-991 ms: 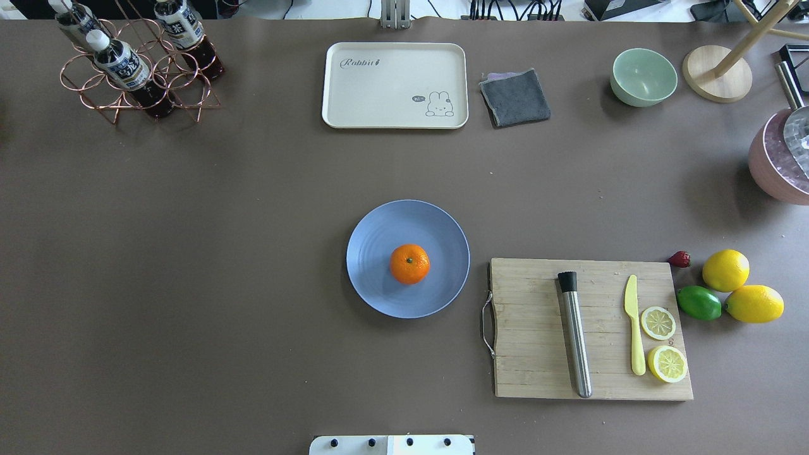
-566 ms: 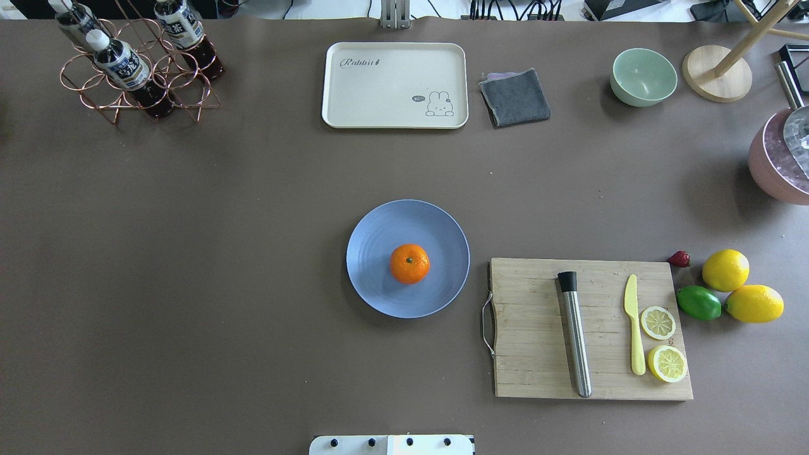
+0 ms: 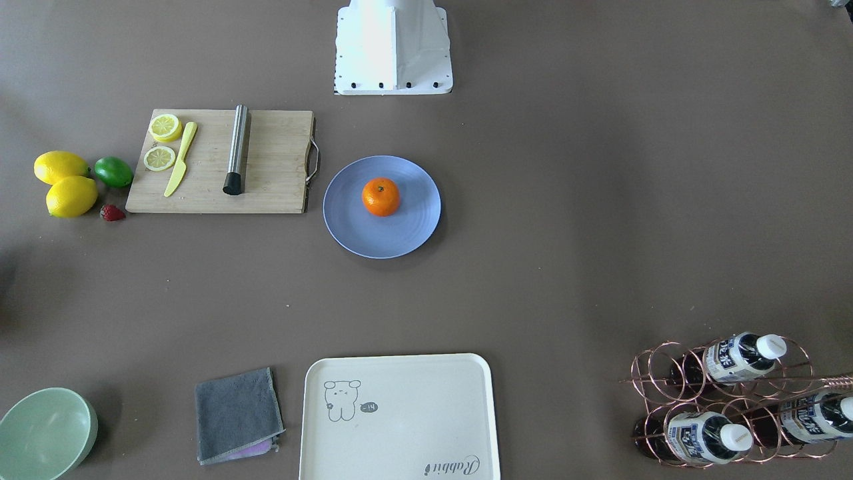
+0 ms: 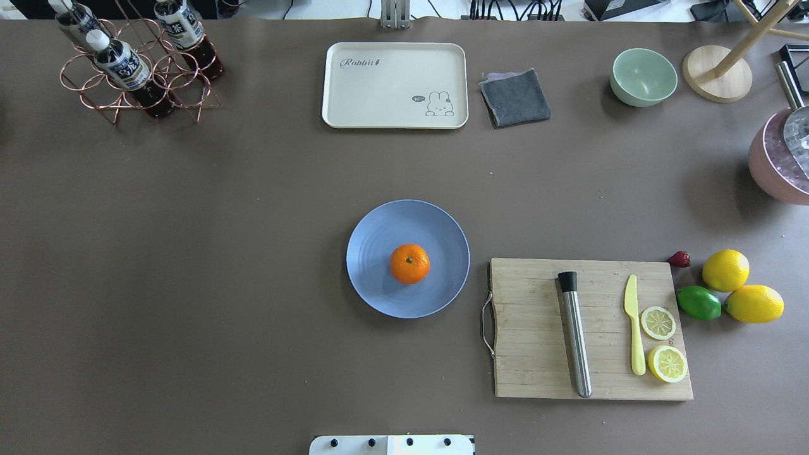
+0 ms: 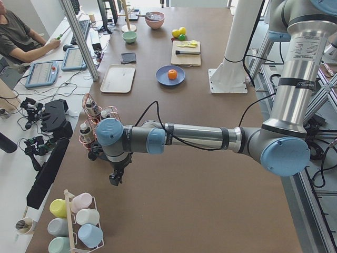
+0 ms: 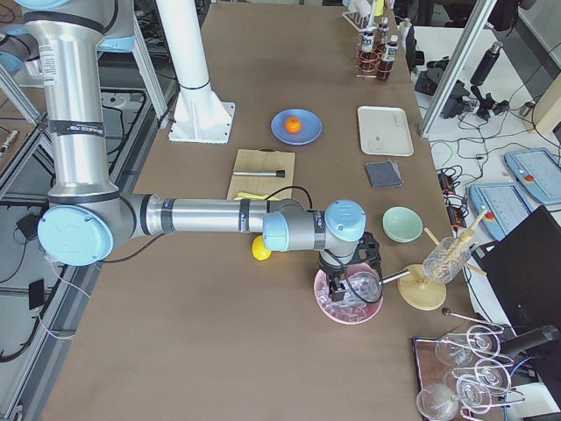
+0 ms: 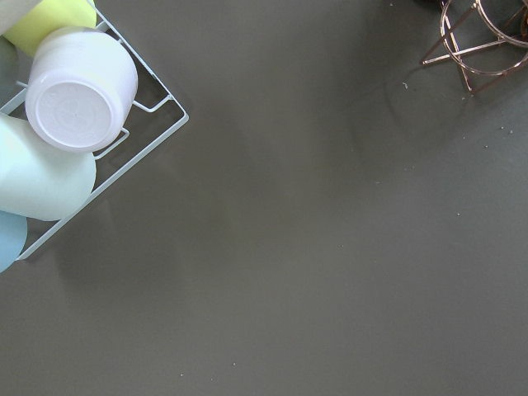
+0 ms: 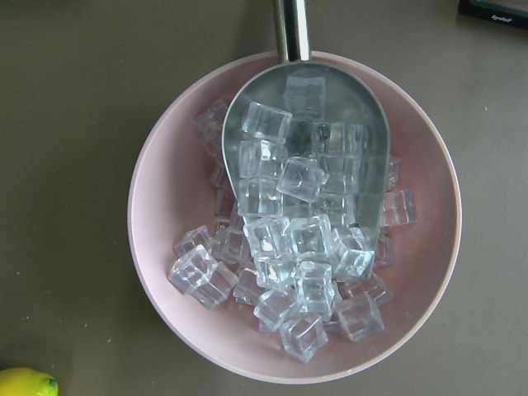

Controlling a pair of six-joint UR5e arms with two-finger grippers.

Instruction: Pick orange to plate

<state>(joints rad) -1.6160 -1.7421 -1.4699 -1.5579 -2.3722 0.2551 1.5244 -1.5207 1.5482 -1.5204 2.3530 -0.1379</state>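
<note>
The orange (image 4: 409, 263) rests stem up near the middle of the periwinkle-blue plate (image 4: 379, 253) at the table's centre; the pair also appears as orange (image 3: 380, 197) on plate (image 3: 406, 230). Neither arm reaches into the overhead or front-facing views. My left gripper (image 5: 114, 179) hangs over bare table beside the cup rack, far from the plate. My right gripper (image 6: 337, 285) hovers above the pink bowl of ice. Both show only in side views, so I cannot tell whether they are open or shut.
A wooden cutting board (image 4: 591, 328) with a steel muddler, yellow knife and lemon halves lies right of the plate. Two lemons (image 4: 725, 270), a lime (image 4: 698, 303), a cream tray (image 4: 395, 84), grey cloth (image 4: 514, 97), green bowl (image 4: 643, 76) and bottle rack (image 4: 136, 63) ring the table.
</note>
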